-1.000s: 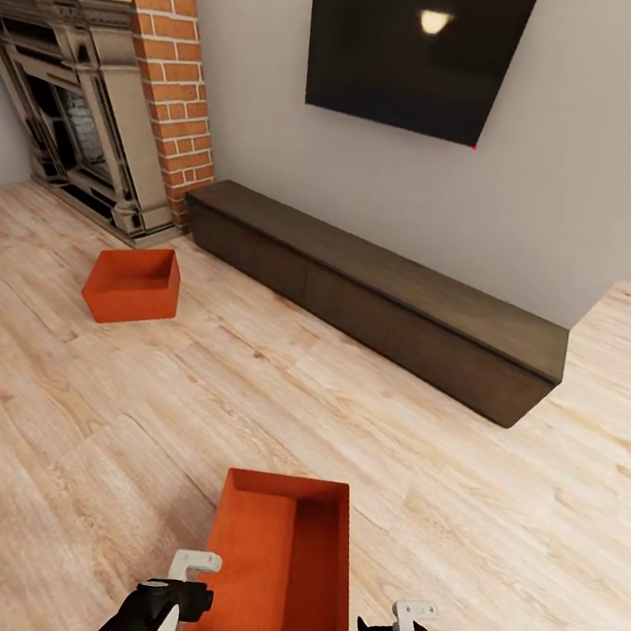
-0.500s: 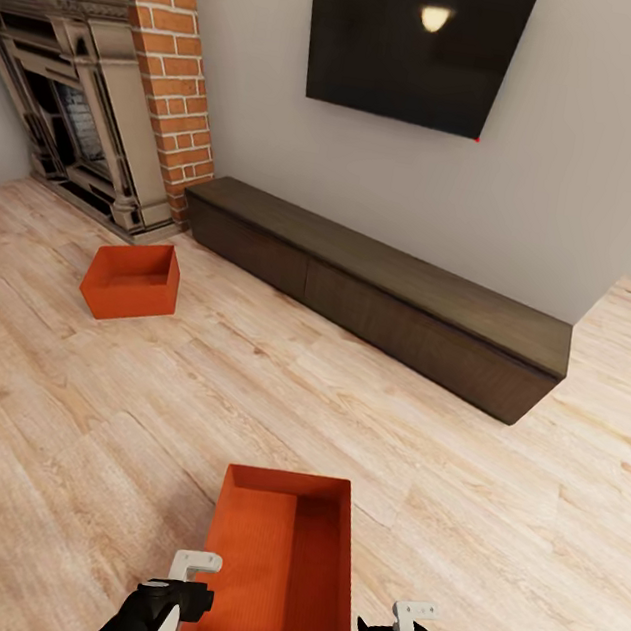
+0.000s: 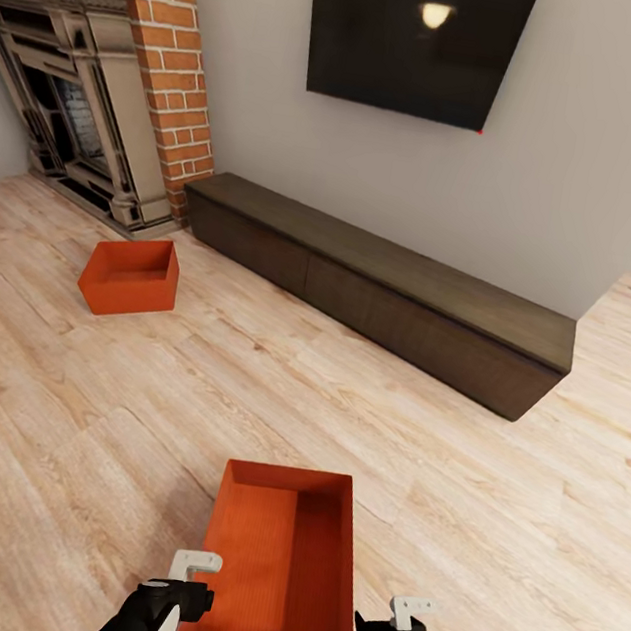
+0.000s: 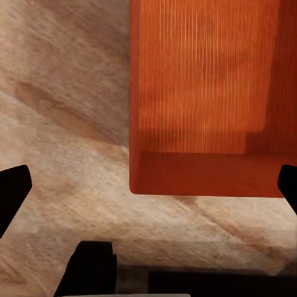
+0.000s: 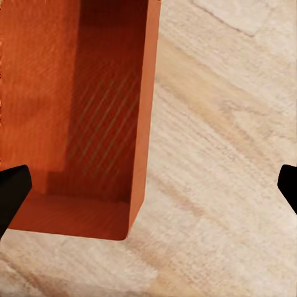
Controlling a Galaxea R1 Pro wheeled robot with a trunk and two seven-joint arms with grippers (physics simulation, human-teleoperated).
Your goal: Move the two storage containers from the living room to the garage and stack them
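Living room, light wood plank floor (image 3: 84,443). Long dark low cabinet (image 3: 380,290) runs along the wall under the TV (image 3: 413,37); brick fireplace (image 3: 86,89) at far left. Near container (image 3: 281,558) sits on the planks between both arms. Far container (image 3: 131,275) lies near the fireplace, well apart. Left claw (image 3: 172,587) spread wide, empty, just beside the near container's corner. Right claw (image 3: 405,627) likewise spread, empty.

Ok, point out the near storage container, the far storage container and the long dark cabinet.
Near storage container (image 3: 264,561): head view, on its inner floor.
Far storage container (image 3: 129,290): head view, on its front outer wall.
Long dark cabinet (image 3: 384,265): head view, on its top surface.
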